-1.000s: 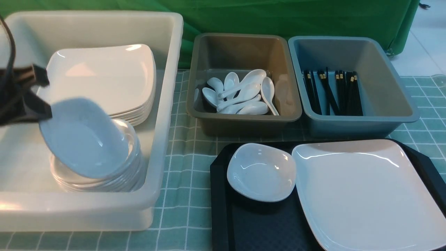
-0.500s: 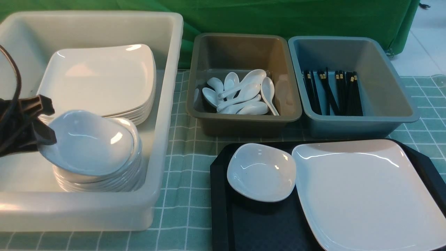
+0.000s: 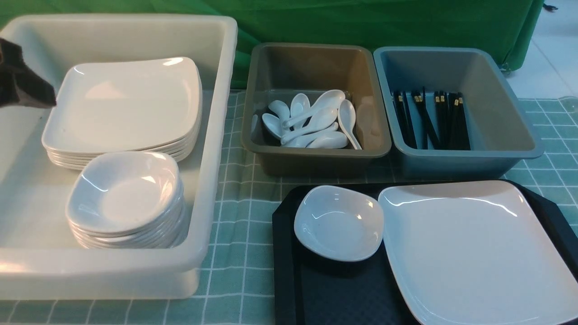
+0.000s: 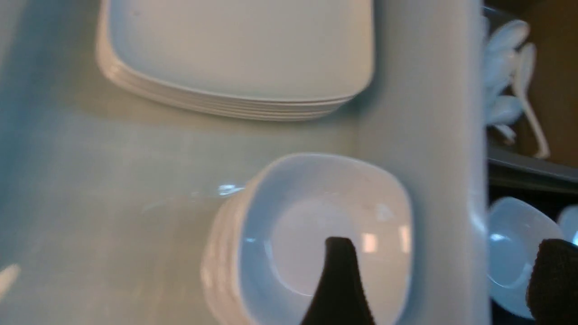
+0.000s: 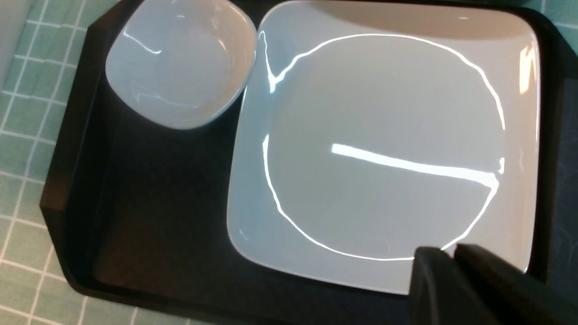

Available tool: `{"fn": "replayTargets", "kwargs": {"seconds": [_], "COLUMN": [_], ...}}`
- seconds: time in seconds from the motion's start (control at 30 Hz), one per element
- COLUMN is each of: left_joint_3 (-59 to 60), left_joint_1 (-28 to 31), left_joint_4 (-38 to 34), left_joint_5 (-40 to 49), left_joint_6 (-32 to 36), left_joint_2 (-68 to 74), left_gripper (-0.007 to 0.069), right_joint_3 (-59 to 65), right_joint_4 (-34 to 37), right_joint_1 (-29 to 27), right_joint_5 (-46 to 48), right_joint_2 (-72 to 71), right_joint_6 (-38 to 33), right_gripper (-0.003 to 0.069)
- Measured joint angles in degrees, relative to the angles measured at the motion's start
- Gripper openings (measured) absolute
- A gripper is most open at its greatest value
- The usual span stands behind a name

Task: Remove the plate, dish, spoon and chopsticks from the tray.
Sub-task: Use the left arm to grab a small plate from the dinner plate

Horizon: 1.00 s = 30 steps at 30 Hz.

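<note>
Hovering released over stacked dishes (image 4: pixel 325 234) in the white tub (image 3: pixel 216 135): left hand (image 4: pixel 445 241); right hand (image 5: pixel 447 249) clenched above the plate (image 3: pixel 474 253), lying at three o'clock of the dish (image 3: pixel 338 223) on the tray (image 3: pixel 334 293).

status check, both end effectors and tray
Left end effector open over white dish stack. Right end effector shut above large white square plate. Plate, small white dish on black tray.
</note>
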Motion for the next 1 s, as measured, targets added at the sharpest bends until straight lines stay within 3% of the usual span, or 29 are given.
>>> {"fn": "replayTargets", "kwargs": {"seconds": [0.13,0.2,0.3,0.43,0.53,0.7,0.73,0.87,1.0], "left_joint_3": [-0.19,-0.38,-1.99,-6.23,-10.53,-17.2,-17.45,-21.67,-23.68], "left_joint_1": [-8.31,-16.18,-27.7,-38.7,-43.58,-46.28,-46.28,-46.35,-46.35], "left_joint_4": [-2.59,-2.35,0.43,6.58,11.17,13.67,13.67,18.38,19.49], "left_joint_5": [0.91,0.21,-1.29,-1.77,-1.74,-1.74,-1.74,-1.93,-2.77], "left_joint_6": [1.3,-0.36,-2.23,-7.15,-9.64,-12.58,-12.58,-15.59,-15.6], "left_joint_2": [0.88,3.06,7.7,16.23,23.64,34.72,35.09,42.26,47.6], "left_gripper": [0.0335,0.0204,0.0066,0.002,0.0048,0.0221,0.0221,0.0419,0.0542], "right_joint_3": [0.0,0.0,0.0,0.0,0.0,0.0,0.0,0.0,0.0], "right_joint_4": [0.07,0.13,0.19,0.19,0.19,0.2,0.2,0.2,0.2], "right_joint_1": [0.0,0.0,0.0,0.0,0.0,0.0,0.0,0.0,0.0], "right_joint_5": [0.07,0.07,0.17,0.24,0.3,0.3,0.3,0.3,0.3], "right_joint_2": [0.0,0.0,0.0,0.0,0.0,0.0,0.0,0.0,0.0], "right_joint_6": [0.04,0.04,0.12,0.12,0.12,0.12,0.12,0.12,0.12], "right_gripper": [0.0088,0.0088,0.009,0.009,0.009,0.009,0.009,0.009,0.009]}}
